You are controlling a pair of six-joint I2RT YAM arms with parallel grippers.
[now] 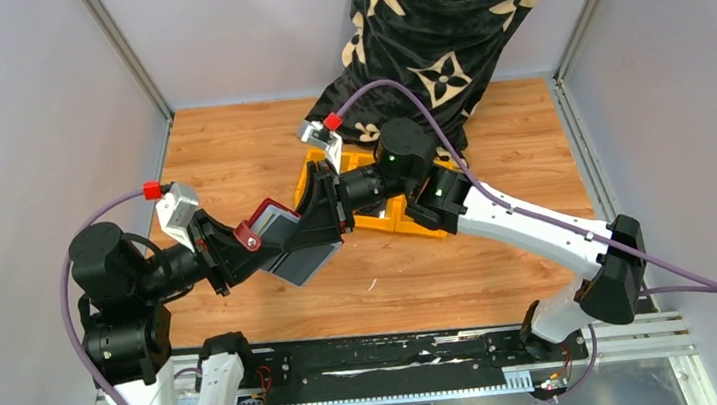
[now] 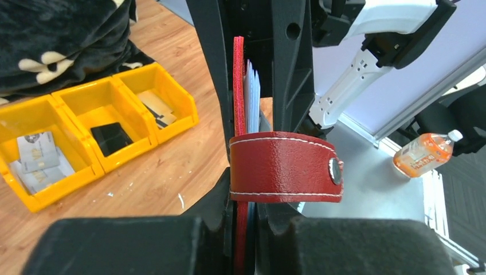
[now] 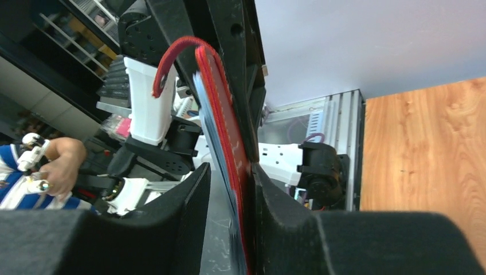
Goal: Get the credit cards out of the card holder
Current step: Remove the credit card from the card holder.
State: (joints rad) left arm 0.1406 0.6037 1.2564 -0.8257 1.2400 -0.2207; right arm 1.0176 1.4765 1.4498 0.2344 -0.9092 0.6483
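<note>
The dark red card holder [image 1: 282, 233] hangs above the wooden table between both arms. My left gripper [image 2: 246, 229] is shut on its edge, just below the red snap tab [image 2: 281, 166]. Pale edges of plastic card sleeves stick out beside the red cover. My right gripper [image 3: 232, 217] straddles the opposite edge of the card holder [image 3: 226, 126]. Its jaws are open: one finger [image 3: 269, 206] lies against the red cover and the other finger [image 3: 183, 212] stands clear of the grey side. In the top view the right gripper [image 1: 320, 211] meets the holder from the right.
A yellow three-compartment bin [image 2: 86, 166] sits on the table behind the holder, with loose cards [image 2: 37, 152] in one end and a black object [image 2: 112, 137] in the middle. A black patterned cloth [image 1: 446, 22] lies at the back. An orange bottle [image 2: 424, 152] stands off the table.
</note>
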